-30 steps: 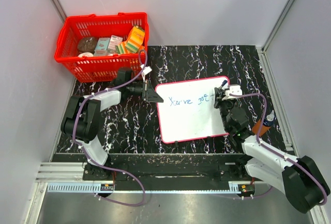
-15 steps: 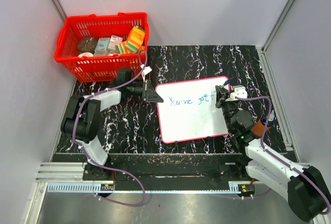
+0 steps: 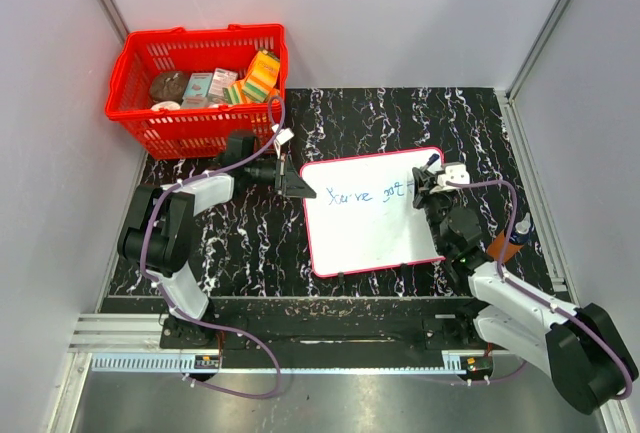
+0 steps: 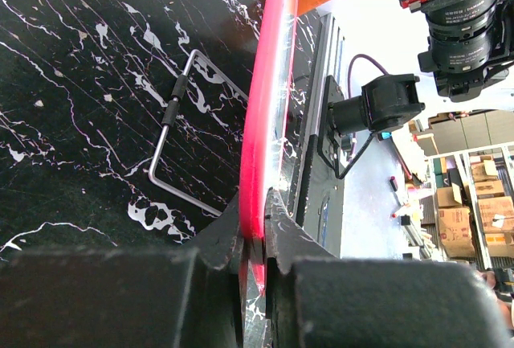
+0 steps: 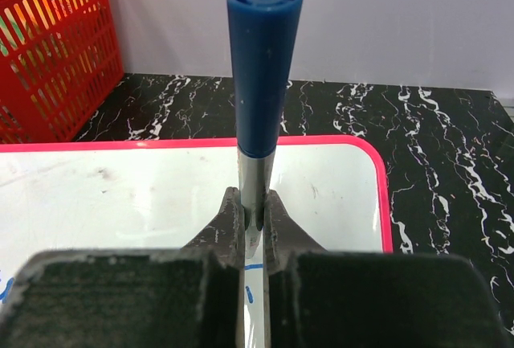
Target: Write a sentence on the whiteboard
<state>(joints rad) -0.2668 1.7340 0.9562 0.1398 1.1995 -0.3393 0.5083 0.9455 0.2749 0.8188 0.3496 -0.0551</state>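
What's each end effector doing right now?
Left end effector: shut on the red-framed rectangular white whiteboard, at its edge.
Right end effector: shut on the blue-capped marker pen.

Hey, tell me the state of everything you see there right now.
whiteboard: propped up at a tilt, partly written.
sentence: unfinished, reads "You've got".
left gripper: shut on the whiteboard's edge.
right gripper: shut on the marker.
marker: upright, blue end up.
red basket: holding packaged goods.

whiteboard (image 3: pixel 372 238): sentence (image 3: pixel 366 195) in blue handwriting, "You've got", last stroke by the marker (image 5: pixel 263 67) unclear
packages (image 3: pixel 215 86) in basket (image 3: pixel 160 135): print too small to read
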